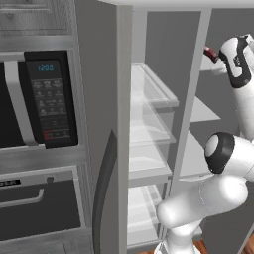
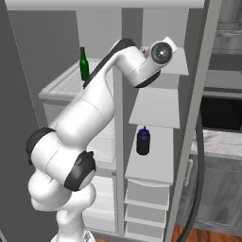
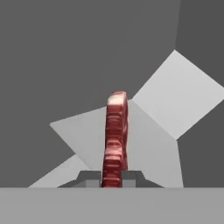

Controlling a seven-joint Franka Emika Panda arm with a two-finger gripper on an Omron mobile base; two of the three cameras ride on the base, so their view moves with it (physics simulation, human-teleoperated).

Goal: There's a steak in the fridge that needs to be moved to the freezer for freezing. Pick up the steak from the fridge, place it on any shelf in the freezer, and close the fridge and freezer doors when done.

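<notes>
Dark-red, pale-streaked meat, the flat slab of steak (image 3: 115, 140), is being pinched on edge between the two small dark tips of the gripper (image 3: 112, 178), which is being kept clenched on it. It is being held inside the narrow grey freezer (image 2: 160, 56), above an opaque pale-grey shelf (image 3: 183, 98); in the left base view only a red corner is being shown beside the wrist. Judged from its look, the slab is being taken as light, soft and somewhat slick, so a grip across its thin faces near one end is being favoured, with sagging or slipping being watched for
</notes>
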